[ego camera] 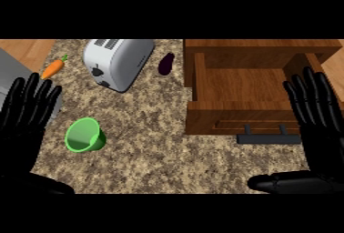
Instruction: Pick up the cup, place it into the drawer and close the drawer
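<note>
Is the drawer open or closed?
Open. The drawer is pulled out from its cabinet, and you can see its wooden bottom from above.

Lit evenly, moderately bright, from above.
Brightest along toaster (119, 63) top, duller down its side; shaded darker on drawer (242, 86) front face than on its floor.

The counter (168, 157) looks like speckled granite, kinda rough and matt. The drawer (222, 119) is smooth brown wood with visible grain, its handle (269, 139) matt and dark. The toaster (124, 61) is shiny silvery metal, and the green cup (85, 135) looks like smooth plastic.
</note>
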`<state>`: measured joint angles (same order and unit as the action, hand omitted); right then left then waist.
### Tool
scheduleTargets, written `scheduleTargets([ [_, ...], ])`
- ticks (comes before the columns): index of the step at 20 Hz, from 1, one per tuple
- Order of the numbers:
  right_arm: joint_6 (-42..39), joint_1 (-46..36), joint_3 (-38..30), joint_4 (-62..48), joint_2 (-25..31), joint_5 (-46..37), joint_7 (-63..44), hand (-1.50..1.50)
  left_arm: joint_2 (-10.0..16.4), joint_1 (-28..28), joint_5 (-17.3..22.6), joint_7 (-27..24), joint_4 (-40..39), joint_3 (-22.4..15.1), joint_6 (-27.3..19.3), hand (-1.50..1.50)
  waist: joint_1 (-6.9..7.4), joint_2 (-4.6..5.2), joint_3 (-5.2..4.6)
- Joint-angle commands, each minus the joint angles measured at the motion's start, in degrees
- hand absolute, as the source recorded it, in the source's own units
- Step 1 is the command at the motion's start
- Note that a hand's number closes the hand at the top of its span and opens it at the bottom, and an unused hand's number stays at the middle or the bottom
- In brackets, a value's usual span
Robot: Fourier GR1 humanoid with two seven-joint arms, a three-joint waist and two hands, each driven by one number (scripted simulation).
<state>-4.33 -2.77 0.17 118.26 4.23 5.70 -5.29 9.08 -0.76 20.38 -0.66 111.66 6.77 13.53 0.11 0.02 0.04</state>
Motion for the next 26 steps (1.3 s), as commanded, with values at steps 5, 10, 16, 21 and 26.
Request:
scheduleTargets([
  [5,-0.17,0.28,2.44,0.55,-1.17,-1.72,-0.95,-1.5,-0.56,-2.69,2.75,4.57,0.97,0.75,-0.88,-1.5,-0.11,-0.05,-0.04],
  [10,2.47,-3.5,1.92,-1.1,-2.71,-2.37,-1.87,-1.5,-0.07,-1.69,3.12,1.87,-3.99,2.76,2.2,-1.5,-0.01,-0.03,-0.05],
  [16,0.07,-3.33,-1.05,-2.78,-1.14,0.0,0.3,-1.5,-1.47,-1.72,-0.29,0.58,-5.98,2.07,1.04,-1.5,-0.08,-0.03,-0.04],
  [21,-0.1,1.45,1.72,-1.08,-2.39,-2.12,2.01,-1.5,-1.53,-0.45,-0.97,-1.62,-8.65,3.12,2.06,-1.5,-0.12,-0.04,-0.04],
  [26,1.02,-3.84,0.53,-0.43,-1.55,-1.98,-1.41,-1.5,0.85,1.02,0.62,0.5,-9.42,5.36,3.97,-1.5,-0.01,-0.04,-0.05],
])
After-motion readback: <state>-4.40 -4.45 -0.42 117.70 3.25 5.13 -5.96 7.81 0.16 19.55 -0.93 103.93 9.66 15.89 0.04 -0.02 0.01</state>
